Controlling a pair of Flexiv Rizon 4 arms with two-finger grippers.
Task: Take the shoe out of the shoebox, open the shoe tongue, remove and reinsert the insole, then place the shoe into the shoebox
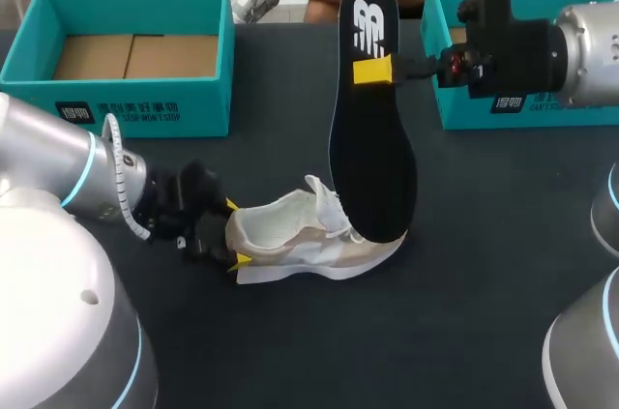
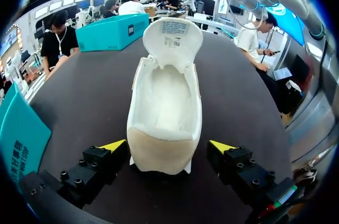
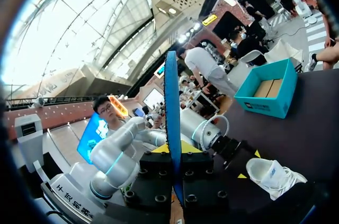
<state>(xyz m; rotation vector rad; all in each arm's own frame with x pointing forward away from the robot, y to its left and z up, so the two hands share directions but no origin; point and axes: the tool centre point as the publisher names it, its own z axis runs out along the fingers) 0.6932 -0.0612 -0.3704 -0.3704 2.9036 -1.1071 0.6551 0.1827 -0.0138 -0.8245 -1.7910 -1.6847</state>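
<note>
Shoe [image 1: 309,238] sits mid-table, left gripper [image 1: 237,232] fingers apart astride its heel. Right gripper [image 1: 375,71] clamps the insole [image 1: 372,167] upright. Reinsertion looks next, needing toe-first aim into the shoe.

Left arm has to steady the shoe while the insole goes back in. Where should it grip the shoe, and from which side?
Grip the shoe at its heel, from behind, along its length. The heel faces the left gripper, whose open fingers stand either side of it. Clamping the heel's outer sides should leave the upward opening free for the insole in the right gripper.
</note>
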